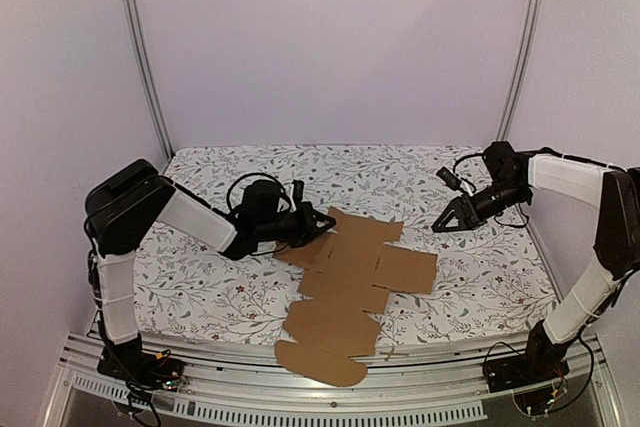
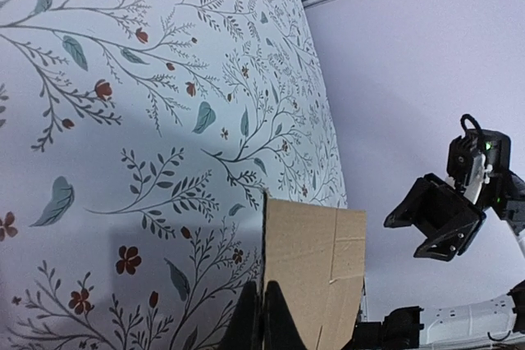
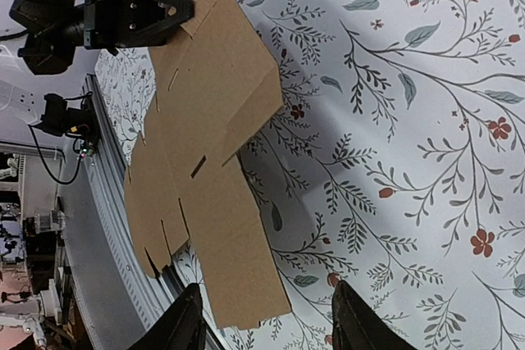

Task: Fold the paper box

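On the floral table (image 1: 480,287), spread flat: the paper box (image 1: 355,282). Pinched at one flap by the left gripper (image 1: 325,219). Hovering apart, jaws parted: the right gripper (image 1: 438,228).

Nothing here can be read: no words, labels, brand marks or numbers show in any of the views. The paper box (image 1: 360,267) is plain brown cardboard without print, and the tablecloth (image 1: 220,287) carries only a pattern of twigs, leaves and small flowers.
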Robot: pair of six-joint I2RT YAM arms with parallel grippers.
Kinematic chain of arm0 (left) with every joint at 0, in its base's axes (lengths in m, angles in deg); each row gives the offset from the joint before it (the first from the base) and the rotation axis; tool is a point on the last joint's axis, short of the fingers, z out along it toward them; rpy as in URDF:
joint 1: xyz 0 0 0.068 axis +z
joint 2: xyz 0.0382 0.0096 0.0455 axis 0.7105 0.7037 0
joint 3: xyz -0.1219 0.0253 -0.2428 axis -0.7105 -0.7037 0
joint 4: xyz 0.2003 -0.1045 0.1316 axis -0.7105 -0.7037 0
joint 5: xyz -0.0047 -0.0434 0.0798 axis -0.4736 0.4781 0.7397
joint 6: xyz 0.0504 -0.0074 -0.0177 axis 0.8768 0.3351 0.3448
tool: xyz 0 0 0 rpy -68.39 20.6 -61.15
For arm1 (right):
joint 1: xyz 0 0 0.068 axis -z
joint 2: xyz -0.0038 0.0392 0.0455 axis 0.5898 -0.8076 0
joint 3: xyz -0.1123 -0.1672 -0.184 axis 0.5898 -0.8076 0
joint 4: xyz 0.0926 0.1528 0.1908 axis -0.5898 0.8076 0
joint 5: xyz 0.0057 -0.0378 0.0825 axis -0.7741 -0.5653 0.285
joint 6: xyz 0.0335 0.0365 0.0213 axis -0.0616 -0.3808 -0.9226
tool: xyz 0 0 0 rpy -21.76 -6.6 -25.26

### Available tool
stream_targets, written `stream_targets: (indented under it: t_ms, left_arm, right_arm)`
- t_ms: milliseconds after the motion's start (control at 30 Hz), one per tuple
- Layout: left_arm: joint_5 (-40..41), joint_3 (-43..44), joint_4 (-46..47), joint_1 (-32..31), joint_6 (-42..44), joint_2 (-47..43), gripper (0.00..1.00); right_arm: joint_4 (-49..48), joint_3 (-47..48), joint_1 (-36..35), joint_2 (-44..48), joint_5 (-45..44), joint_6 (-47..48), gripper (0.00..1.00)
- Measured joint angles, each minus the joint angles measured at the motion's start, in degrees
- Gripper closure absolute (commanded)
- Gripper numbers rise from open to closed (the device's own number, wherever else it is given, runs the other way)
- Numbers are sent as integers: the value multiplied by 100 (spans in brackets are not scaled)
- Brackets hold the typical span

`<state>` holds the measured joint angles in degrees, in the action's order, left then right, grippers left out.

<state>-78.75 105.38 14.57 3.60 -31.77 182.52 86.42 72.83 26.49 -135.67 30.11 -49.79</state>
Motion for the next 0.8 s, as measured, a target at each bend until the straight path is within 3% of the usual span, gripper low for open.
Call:
stream_targets:
  t_ms: [367,800]
  left_arm:
    - [-81,-175,1246,11,-903,540,100]
    - [-111,-179,1403,4,-1003,636,100]
  right_arm:
    - [-684,468,-210,-1515,461,-487,59]
    - [-1318,793,-551,-2002,1646,-962,54]
